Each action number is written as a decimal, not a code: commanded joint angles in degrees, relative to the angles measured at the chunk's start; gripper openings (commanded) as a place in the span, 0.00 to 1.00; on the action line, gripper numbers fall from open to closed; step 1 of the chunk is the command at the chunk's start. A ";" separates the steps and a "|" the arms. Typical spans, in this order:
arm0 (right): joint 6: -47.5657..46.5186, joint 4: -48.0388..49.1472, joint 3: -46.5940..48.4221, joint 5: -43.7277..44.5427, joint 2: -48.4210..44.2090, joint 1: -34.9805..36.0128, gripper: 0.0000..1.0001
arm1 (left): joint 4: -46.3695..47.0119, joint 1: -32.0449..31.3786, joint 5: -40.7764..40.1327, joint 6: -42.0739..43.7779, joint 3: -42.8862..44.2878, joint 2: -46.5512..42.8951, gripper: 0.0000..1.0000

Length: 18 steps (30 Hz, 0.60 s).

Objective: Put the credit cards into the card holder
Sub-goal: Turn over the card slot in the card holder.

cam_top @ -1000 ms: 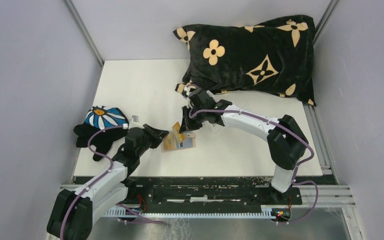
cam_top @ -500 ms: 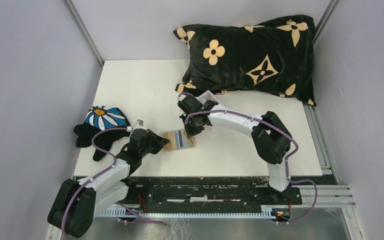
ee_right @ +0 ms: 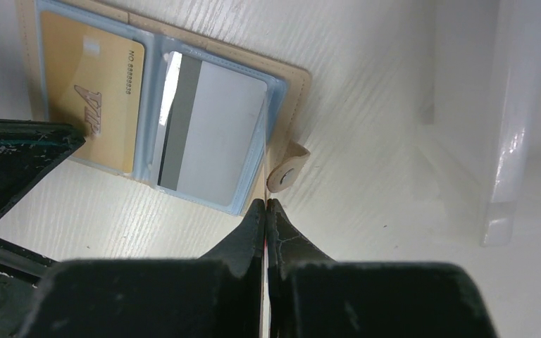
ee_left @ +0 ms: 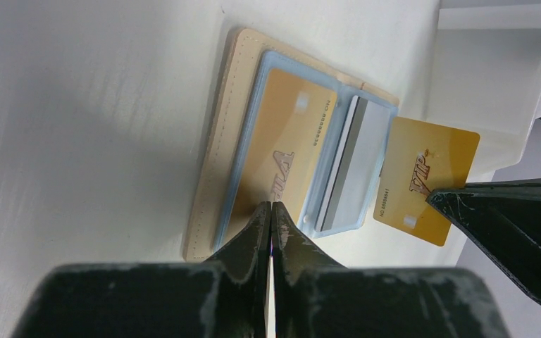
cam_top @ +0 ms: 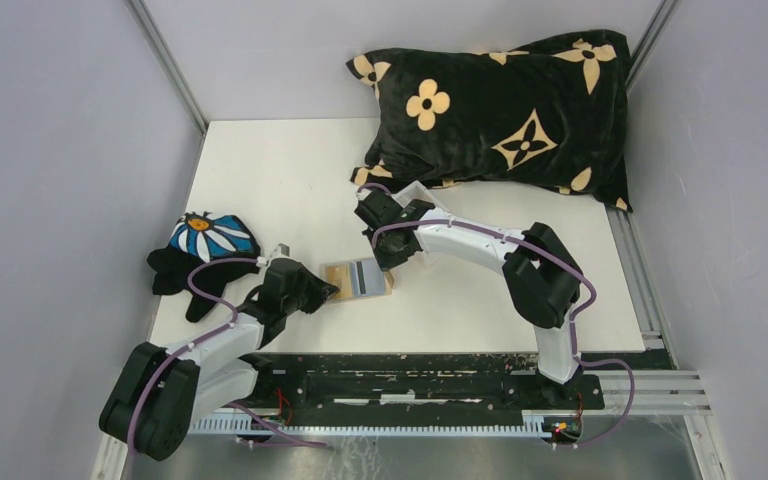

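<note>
Card holder (cam_top: pixel 357 278) is lying unfolded on your worktop (cam_top: pixel 290 180) | left jaws are resting closed at its left end | right jaws closed beside snap tab (ee_right: pixel 287 167)

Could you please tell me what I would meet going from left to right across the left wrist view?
The card holder, tan edge first → sleeved gold card → grey card → second gold card.

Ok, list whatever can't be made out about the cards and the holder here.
- Left wrist: one edge of the loose gold card, under the right fingers.
- Left wrist: whether the left fingers pinch the holder or just press it; tips cover the contact.
- Right wrist: that card, likely beneath the fingers.
- Top: card lettering, too small.
</note>
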 commanded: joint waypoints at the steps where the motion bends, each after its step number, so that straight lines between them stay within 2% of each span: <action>1: 0.05 0.31 2.28 1.13 -0.61 0.15 0.01 | 0.50 -0.44 -0.85 2.50 0.37 0.29 0.06; 10: 4.76 2.55 0.76 -4.29 -1.17 -2.21 0.01 | -0.28 -0.40 -0.95 2.53 0.07 0.53 0.06; 18: 6.85 4.38 -1.85 -4.03 -3.14 -3.97 0.01 | -0.48 -0.56 -1.31 2.27 -0.15 0.32 0.06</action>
